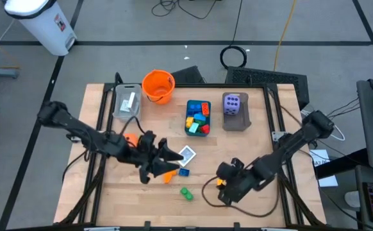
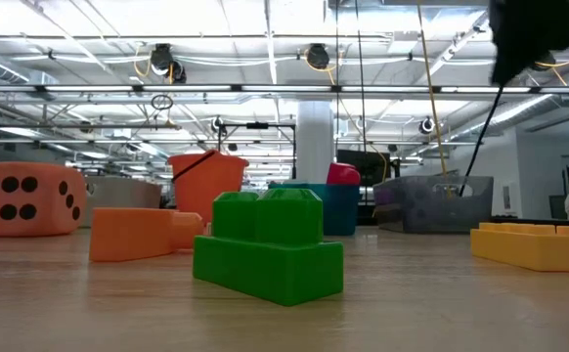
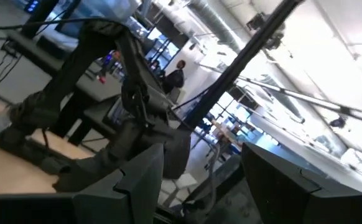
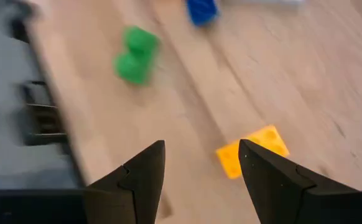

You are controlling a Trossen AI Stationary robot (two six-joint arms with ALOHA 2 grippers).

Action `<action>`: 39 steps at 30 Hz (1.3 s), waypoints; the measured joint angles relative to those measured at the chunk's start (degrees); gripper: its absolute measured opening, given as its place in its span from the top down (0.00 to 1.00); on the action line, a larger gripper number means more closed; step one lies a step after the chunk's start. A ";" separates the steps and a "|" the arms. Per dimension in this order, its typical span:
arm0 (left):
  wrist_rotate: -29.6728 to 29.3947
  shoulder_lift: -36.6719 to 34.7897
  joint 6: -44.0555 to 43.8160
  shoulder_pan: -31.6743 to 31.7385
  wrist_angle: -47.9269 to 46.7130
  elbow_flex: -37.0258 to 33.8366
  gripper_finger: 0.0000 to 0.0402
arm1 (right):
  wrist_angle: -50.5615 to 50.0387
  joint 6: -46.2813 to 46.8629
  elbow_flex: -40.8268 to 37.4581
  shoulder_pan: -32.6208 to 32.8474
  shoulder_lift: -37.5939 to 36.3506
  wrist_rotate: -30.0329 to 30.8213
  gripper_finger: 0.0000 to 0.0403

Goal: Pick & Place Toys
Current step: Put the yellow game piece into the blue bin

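Note:
My left gripper (image 1: 166,157) is open and empty, lying about level over the table's middle and pointing toward the right edge. Close by lie a white card (image 1: 186,154), a blue brick (image 1: 184,171) and an orange brick (image 1: 169,174). A green brick (image 1: 186,192) lies nearer the front edge and fills the low view (image 2: 268,244). My right gripper (image 1: 225,185) is open and low over the table at the front right. A yellow brick (image 4: 252,158) lies flat on the wood just ahead of its fingertips (image 4: 145,168), untouched. An orange die (image 2: 28,198) sits behind the left arm.
At the back stand an orange bucket (image 1: 158,86), a grey tray (image 1: 127,101) holding a card, a teal tray (image 1: 198,117) with several bricks and a grey tray (image 1: 236,122) holding a purple die (image 1: 234,104). Bare wood lies along the front left.

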 joint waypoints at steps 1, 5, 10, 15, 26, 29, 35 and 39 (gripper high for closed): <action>-0.85 0.38 -0.68 -0.29 0.03 0.00 0.44 | -1.28 1.03 0.00 -0.24 1.14 0.00 0.51; -1.84 0.77 -1.93 -1.62 -0.15 0.00 0.44 | -6.00 11.77 0.00 -1.61 5.58 -1.03 0.51; -3.49 0.73 -1.61 -2.78 -0.23 0.00 0.44 | -8.45 21.73 -0.02 -3.10 10.25 -1.30 0.51; -3.98 0.71 -1.53 -2.90 -0.20 0.00 0.44 | -6.11 26.17 -0.02 -3.60 13.00 -1.35 0.51; -4.16 0.71 -0.40 -2.28 -0.97 0.00 0.44 | -8.02 35.57 -1.60 -2.84 14.19 -1.12 0.51; -4.15 0.71 -0.69 -1.91 -1.99 0.00 0.44 | -6.96 38.24 -3.83 -2.84 14.27 -1.38 0.51; -3.57 0.71 -0.80 -1.53 -2.03 0.00 0.44 | 1.03 40.06 -8.49 -2.80 14.24 -2.64 0.51; -3.10 0.71 -1.58 -1.52 -2.05 0.00 0.44 | 1.76 40.11 -9.87 -2.82 13.99 -3.56 0.51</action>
